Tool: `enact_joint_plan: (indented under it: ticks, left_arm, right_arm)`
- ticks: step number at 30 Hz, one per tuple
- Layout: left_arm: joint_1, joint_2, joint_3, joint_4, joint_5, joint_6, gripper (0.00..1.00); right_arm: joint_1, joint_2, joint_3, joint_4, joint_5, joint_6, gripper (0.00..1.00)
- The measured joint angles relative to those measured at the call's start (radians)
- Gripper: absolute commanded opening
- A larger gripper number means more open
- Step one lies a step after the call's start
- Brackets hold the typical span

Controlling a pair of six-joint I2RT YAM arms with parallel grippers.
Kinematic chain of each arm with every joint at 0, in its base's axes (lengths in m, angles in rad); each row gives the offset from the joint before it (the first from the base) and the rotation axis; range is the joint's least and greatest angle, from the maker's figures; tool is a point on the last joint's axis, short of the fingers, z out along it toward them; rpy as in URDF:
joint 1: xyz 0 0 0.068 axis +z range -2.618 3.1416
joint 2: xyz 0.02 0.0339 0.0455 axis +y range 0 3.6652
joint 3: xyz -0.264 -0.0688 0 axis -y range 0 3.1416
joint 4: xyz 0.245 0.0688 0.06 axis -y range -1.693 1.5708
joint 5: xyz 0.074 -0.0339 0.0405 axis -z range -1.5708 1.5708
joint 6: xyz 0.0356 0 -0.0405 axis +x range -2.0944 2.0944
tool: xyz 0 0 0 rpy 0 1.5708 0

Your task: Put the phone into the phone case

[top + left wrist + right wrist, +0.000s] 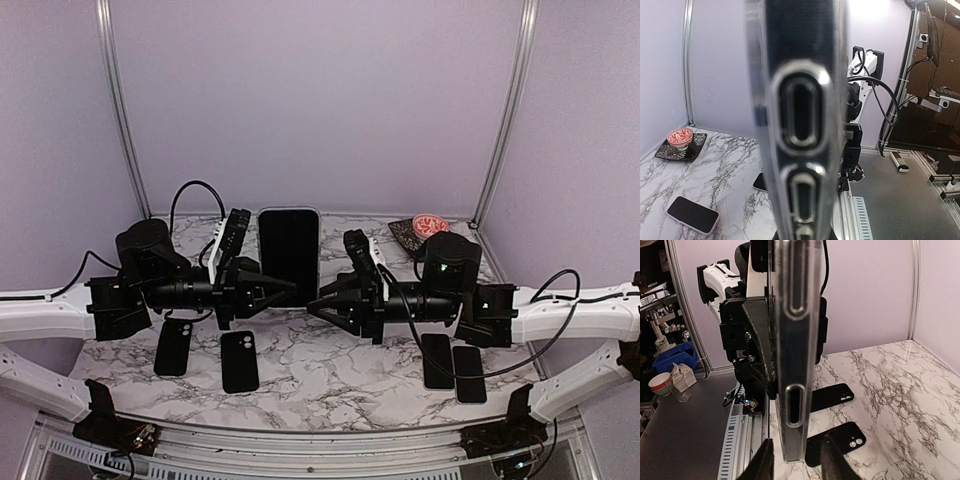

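Flanking spare phones (241, 361), bowl (432, 223) behind.

A: What colour is the phone (289, 250)?
B: Black screen, with a clear case (796, 340) round it.
A: And the table (330, 365)?
B: White marble with grey veins. The walls are pale lilac.
A: The far right dish?
B: A red-and-white patterned bowl (431, 222) on a dark patterned plate (408, 232). The near spare cases (240, 361) are black.

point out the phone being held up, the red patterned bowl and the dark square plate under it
large black phone in clear case (289, 255), top external view, screen centre
small red patterned bowl (680, 138), left wrist view, outer wall
dark square plate (699, 141), left wrist view, right rim
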Motion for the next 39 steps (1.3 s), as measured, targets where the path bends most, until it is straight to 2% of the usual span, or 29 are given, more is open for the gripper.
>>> enact_joint_plan:
  ticks: [1,3,7,10,12,15,16,18,19,21,22,25,29,31,33,36,39]
  left_arm:
    - [-0.003,0.0,0.0,0.0,-0.002,-0.003,0.0]
    - [-0.006,0.0,0.0,0.002,-0.002,-0.004,0.0]
    - [-0.006,0.0,0.0,0.002,-0.001,-0.004,0.0]
    - [-0.006,0.0,0.0,0.002,0.0,-0.004,0.0]
    - [-0.006,0.0,-0.001,0.002,0.0,-0.004,0.0]
    - [-0.006,0.0,-0.005,0.003,0.0,-0.004,0.0]
    - [-0.006,0.0,-0.008,0.003,-0.002,-0.005,0.0]
    - [-0.003,0.0,-0.017,0.007,0.003,-0.005,0.0]
    - [-0.003,-0.003,-0.021,0.011,0.006,-0.003,0.26]
    - [-0.005,-0.007,-0.024,0.015,0.004,-0.006,0.86]
    - [-0.006,-0.01,-0.028,0.019,-0.014,-0.004,0.97]
    - [-0.008,-0.037,-0.039,0.008,-0.117,0.005,0.99]
    - [0.014,-0.055,-0.014,-0.087,-0.443,0.027,0.99]
    - [0.054,-0.026,0.037,-0.178,-0.602,0.018,0.99]
    - [0.115,0.023,0.095,-0.266,-0.699,-0.01,0.99]
    - [0.19,0.061,0.115,-0.346,-0.772,-0.049,0.99]
    - [0.213,0.062,0.095,-0.391,-0.804,-0.056,0.99]
  right_arm:
    - [0.0,-0.005,-0.001,-0.004,0.015,0.002,0.76]
    - [-0.002,-0.029,-0.005,-0.018,0.045,0.003,0.8]
    - [-0.009,-0.088,-0.008,-0.018,0.085,0.007,0.71]
    - [-0.01,-0.063,0.056,-0.022,0.081,0.016,0.62]
    - [-0.009,-0.029,0.103,-0.022,0.068,0.02,0.46]
    - [-0.009,0.008,0.141,-0.008,0.049,0.026,0.05]
    - [-0.009,0.013,0.141,-0.003,0.042,0.027,0.0]
    - [-0.008,0.018,0.141,-0.002,0.014,0.045,0.0]
    - [-0.009,0.018,0.141,-0.001,0.003,0.054,0.0]
    - [-0.011,0.018,0.141,0.001,-0.007,0.068,0.0]
    - [-0.015,0.018,0.141,-0.003,0.0,0.082,0.0]
    - [-0.074,0.022,0.142,-0.055,0.045,0.166,0.0]
    - [-0.222,0.073,0.157,-0.174,0.132,0.306,0.0]
    - [-0.301,0.156,0.175,-0.221,0.164,0.363,0.0]
    - [-0.345,0.251,0.2,-0.259,0.18,0.401,0.0]
    - [-0.355,0.398,0.261,-0.31,0.167,0.434,0.0]
    - [-0.36,0.515,0.319,-0.317,0.129,0.463,0.0]
